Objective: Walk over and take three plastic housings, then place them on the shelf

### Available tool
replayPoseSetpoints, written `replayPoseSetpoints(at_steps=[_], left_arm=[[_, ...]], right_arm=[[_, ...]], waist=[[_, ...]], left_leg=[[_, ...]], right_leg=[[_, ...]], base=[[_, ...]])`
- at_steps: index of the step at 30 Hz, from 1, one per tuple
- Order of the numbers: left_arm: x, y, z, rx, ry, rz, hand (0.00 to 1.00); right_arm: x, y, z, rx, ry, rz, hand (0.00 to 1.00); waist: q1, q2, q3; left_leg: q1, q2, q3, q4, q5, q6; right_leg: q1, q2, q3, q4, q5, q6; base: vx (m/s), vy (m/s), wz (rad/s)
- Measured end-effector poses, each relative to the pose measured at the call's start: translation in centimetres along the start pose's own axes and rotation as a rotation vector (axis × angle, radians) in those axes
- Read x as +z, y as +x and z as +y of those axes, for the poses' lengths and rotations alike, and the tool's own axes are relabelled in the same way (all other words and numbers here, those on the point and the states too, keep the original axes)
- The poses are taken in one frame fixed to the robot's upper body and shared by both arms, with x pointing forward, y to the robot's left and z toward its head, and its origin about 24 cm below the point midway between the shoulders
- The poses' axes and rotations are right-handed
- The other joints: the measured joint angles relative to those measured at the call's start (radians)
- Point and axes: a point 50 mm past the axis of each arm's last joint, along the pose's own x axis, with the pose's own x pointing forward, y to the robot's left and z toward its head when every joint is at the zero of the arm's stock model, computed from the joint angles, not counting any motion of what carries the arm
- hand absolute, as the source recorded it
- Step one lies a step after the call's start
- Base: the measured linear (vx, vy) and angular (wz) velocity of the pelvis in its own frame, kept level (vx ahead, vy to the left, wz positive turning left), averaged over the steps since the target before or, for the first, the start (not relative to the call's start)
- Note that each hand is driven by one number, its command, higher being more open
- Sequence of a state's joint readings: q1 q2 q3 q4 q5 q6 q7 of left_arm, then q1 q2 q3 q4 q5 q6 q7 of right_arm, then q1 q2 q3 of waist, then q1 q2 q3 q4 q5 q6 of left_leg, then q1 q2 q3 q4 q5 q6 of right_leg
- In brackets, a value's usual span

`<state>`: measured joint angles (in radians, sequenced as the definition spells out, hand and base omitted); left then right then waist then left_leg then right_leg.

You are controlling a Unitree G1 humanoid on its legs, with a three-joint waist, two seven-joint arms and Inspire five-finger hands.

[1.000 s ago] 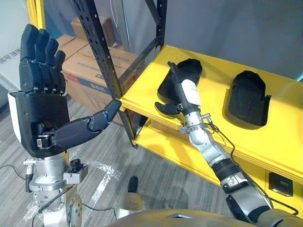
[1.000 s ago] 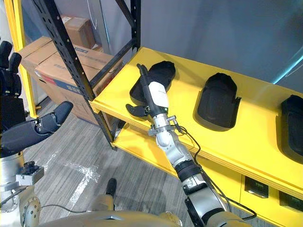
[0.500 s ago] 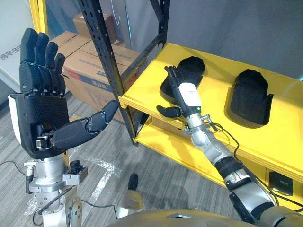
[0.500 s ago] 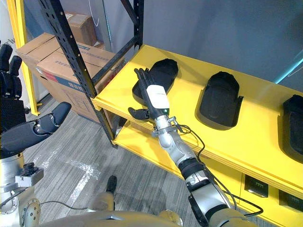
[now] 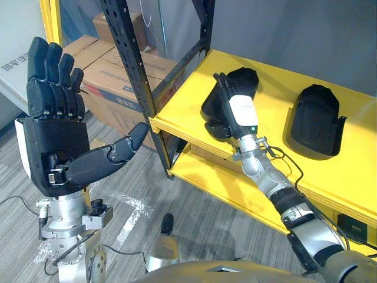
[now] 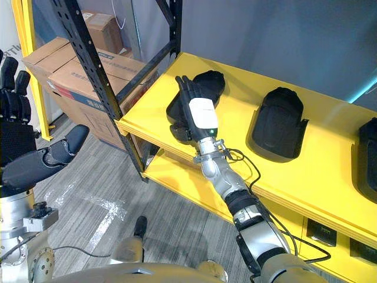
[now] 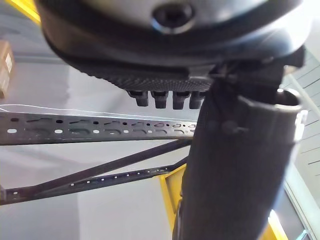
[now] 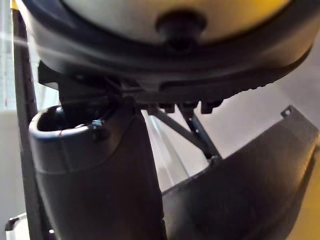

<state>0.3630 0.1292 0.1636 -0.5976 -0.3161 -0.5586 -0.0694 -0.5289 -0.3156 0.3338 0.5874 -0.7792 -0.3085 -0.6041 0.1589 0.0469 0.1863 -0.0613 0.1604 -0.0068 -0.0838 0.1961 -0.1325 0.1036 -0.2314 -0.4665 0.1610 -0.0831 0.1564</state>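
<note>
The right hand (image 5: pixel 241 115) lies flat, fingers straight, on the left housing (image 5: pixel 246 79) on the yellow shelf (image 5: pixel 188 94) (a second housing (image 5: pixel 315 121) sits right of it). The left hand (image 5: pixel 56 147) is up, wide open.

My right hand (image 6: pixel 197 115) meets a housing (image 6: pixel 211 81) just ahead. To its right, bare shelf (image 6: pixel 238 109) runs to the next housing (image 6: pixel 277 124). A rack post (image 6: pixel 89 56) stands well left.

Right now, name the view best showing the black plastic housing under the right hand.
Left eye view: the black plastic housing lies on the yellow shelf, partly under the right hand. Right eye view matches; right wrist view, its rim.
</note>
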Motion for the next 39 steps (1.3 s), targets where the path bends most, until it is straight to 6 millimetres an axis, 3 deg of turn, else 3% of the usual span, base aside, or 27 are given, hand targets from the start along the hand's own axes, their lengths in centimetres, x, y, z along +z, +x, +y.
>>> replayPoseSetpoints(at_steps=[27,30,32,34,36,39], left_arm=[[-0.2,0.0,0.0,0.034,-0.018,0.014,1.00],[-0.1,0.0,0.1,0.061,-0.012,-0.004,1.00],[0.0,0.1,0.3,0.091,0.006,-0.015,1.00],[0.2,0.3,0.6,0.112,0.018,-0.030,1.00],[0.3,0.7,0.8,0.133,0.046,-0.057,1.00],[0.8,0.9,1.8,0.197,0.130,-0.085,1.00]], right_arm=[[-0.2,0.8,-0.5,-0.030,-0.047,-0.011,1.00],[2.6,0.8,-2.3,-0.104,0.095,-0.121,1.00],[6.3,0.0,-5.2,-0.157,0.383,-0.255,1.00],[7.8,-0.6,-7.9,-0.201,0.559,-0.333,1.00],[7.1,-1.7,-11.2,-0.307,0.675,-0.351,1.00],[4.0,-3.6,-15.0,-0.463,0.733,-0.281,1.00]], waist=[[-0.003,0.004,0.004],[-0.009,0.004,0.004],[-0.031,0.002,0.004],[-0.050,-0.004,0.001],[-0.065,-0.013,-0.004],[-0.096,-0.030,-0.023]], left_leg=[[0.001,-0.007,0.012,-0.001,0.003,0.003],[0.003,-0.004,0.040,0.000,-0.001,0.003],[0.019,-0.004,0.066,0.000,-0.005,0.000],[0.042,-0.001,0.095,0.000,-0.012,-0.002],[0.067,0.007,0.123,-0.001,-0.022,-0.006],[0.078,0.012,0.152,-0.004,-0.035,-0.005]], right_leg=[[-0.019,-0.015,0.011,0.023,-0.001,0.012],[-0.032,-0.013,0.039,0.008,0.009,0.018],[-0.029,-0.013,0.063,-0.008,0.021,0.020],[-0.025,-0.012,0.092,-0.012,0.023,0.020],[-0.015,-0.005,0.114,-0.024,0.029,0.017],[-0.017,0.001,0.142,-0.049,0.035,0.011]], base=[[-0.01,-0.003,-0.01],[0.00,-0.006,-0.26],[0.03,-0.011,-0.30],[0.03,-0.007,-0.38],[-0.01,-0.016,-0.42],[-0.03,-0.011,-0.31]])
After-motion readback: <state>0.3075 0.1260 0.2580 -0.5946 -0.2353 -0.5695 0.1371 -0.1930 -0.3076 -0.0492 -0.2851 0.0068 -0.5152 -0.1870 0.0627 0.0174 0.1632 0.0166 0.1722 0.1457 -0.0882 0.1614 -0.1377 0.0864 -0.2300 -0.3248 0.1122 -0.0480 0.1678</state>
